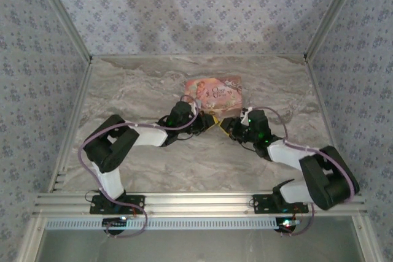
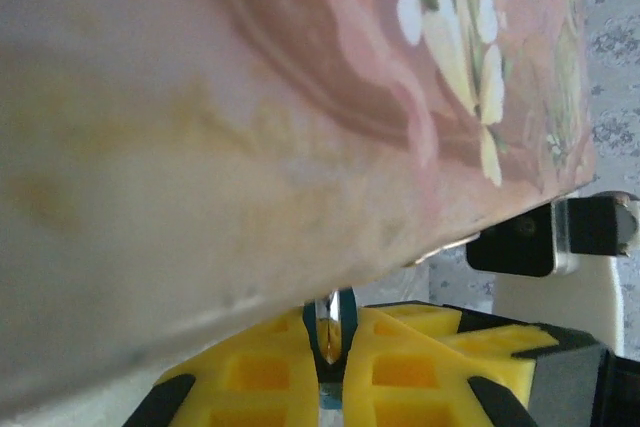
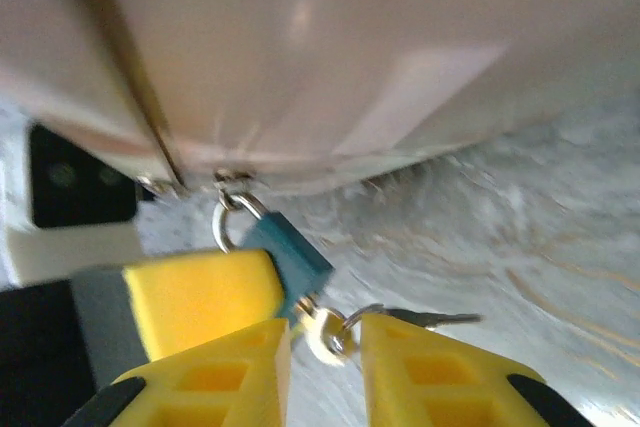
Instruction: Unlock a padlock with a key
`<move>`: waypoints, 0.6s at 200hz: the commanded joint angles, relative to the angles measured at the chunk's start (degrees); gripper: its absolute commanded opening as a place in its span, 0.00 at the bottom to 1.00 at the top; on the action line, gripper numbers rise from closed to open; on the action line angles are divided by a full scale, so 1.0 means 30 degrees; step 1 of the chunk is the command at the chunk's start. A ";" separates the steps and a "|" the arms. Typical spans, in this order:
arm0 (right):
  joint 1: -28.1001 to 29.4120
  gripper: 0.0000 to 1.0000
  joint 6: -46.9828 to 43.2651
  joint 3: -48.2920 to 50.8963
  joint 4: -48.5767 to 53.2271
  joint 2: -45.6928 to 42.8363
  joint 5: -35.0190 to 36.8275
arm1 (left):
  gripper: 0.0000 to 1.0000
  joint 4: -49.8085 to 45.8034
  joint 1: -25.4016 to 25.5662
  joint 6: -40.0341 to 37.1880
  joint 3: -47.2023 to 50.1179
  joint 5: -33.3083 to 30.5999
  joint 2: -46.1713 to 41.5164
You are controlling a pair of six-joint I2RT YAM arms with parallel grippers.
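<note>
Top: left gripper (image 1: 202,122) and right gripper (image 1: 230,126) meet at the near edge of the box (image 1: 215,92).
Left wrist: jaws closed on the padlock (image 2: 330,329) under the box; we judge this steadies it.
Right wrist: key (image 3: 325,332) looks seated in the hanging padlock; jaws part-open astride its head, not pinching.

In the top view you have the box (image 1: 213,92) on the table (image 1: 135,84), just above frame centre. Directly below it, the left gripper (image 1: 204,126) reaches in from the left and the right gripper (image 1: 226,126) from the right, tips near each other. In the right wrist view the padlock (image 3: 288,259) hangs under the box's edge, centre left. The key (image 3: 325,332) is below it, between that gripper's fingers (image 3: 440,377).
</note>
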State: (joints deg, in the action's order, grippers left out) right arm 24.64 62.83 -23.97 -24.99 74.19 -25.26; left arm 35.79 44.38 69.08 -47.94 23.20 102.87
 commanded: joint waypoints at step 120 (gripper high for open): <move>0.2543 0.34 -1.2806 -0.4689 1.5836 -0.5403 0.6651 | 0.02 -0.5272 0.0019 -0.1848 -0.3146 0.0279 -0.2027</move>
State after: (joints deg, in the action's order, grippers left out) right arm 30.52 31.11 -34.37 19.14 57.63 -11.51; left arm 19.97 44.38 64.42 -54.74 23.75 100.47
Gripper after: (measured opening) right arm 0.312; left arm 0.078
